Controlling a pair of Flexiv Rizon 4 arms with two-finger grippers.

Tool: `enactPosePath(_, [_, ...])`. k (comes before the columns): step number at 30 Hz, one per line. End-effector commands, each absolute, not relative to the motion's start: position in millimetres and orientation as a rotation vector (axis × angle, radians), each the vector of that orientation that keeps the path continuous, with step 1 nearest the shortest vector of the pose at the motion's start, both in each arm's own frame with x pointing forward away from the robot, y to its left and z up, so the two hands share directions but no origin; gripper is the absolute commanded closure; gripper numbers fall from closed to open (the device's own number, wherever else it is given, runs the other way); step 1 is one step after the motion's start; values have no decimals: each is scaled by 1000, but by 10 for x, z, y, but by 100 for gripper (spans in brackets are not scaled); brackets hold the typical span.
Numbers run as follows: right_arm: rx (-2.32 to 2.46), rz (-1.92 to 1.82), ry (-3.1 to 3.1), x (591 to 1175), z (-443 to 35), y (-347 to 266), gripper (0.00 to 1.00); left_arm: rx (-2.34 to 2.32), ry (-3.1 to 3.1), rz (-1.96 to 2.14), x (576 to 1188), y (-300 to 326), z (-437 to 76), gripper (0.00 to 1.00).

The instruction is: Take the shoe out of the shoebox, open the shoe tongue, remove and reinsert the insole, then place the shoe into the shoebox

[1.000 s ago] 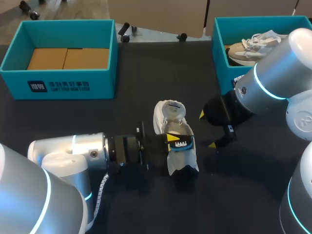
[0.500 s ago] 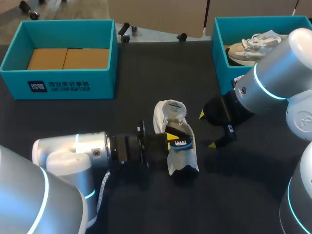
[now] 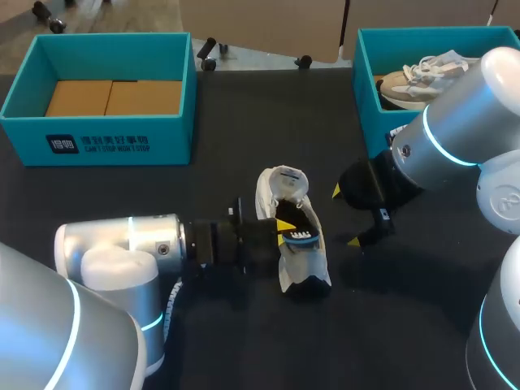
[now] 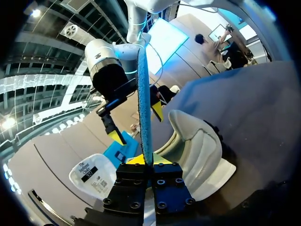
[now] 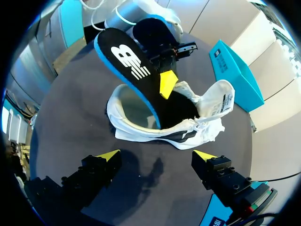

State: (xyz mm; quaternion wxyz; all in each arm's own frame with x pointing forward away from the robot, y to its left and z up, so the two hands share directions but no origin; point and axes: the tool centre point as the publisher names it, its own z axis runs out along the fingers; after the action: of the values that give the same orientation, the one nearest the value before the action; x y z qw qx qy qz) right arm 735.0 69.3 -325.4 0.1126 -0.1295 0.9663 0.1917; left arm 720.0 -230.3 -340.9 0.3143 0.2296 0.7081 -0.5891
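Sliding insole through the shoe opening
Left gripper pinches its edge; right gripper, spread, could steady the upper.

Hovers over the dark counter, right gripper jaws spread wide. Looks down on the white shoe just ahead, tongue end flared open. Catches the black, blue-edged insole rising tilted out of the shoe's mouth, the left gripper pressing a yellow tip against it. Teal shoebox beyond, apart from the shoe.
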Motion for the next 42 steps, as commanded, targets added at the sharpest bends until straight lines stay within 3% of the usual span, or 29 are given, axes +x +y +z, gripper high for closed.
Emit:
enactPosePath(1, [-380,560,2834,7344,-3261,698,0,606,1870,-1539,7162,-2340,-3350,100])
enactPosePath(2, [-380,560,2834,7344,-3261,698,0,613,1862,-1543,7140,-2337,-3317,84])
enactPosePath(5, [-380,560,2834,7344,-3261,698,0,626,1840,-1554,7089,-2327,-3222,73])
enactPosePath(13, [-380,560,2834,7344,-3261,698,0,646,1814,-1573,6984,-2328,-3105,82])
enactPosePath(18, [-380,560,2834,7344,-3261,698,0,643,1841,-1572,6942,-2350,-3173,100])
enactPosePath(41, [-380,560,2834,7344,-3261,698,0,725,1859,-1405,7144,-2371,-3361,100])
enactPosePath(42, [-380,560,2834,7344,-3261,698,0,724,1853,-1417,7112,-2369,-3330,94])
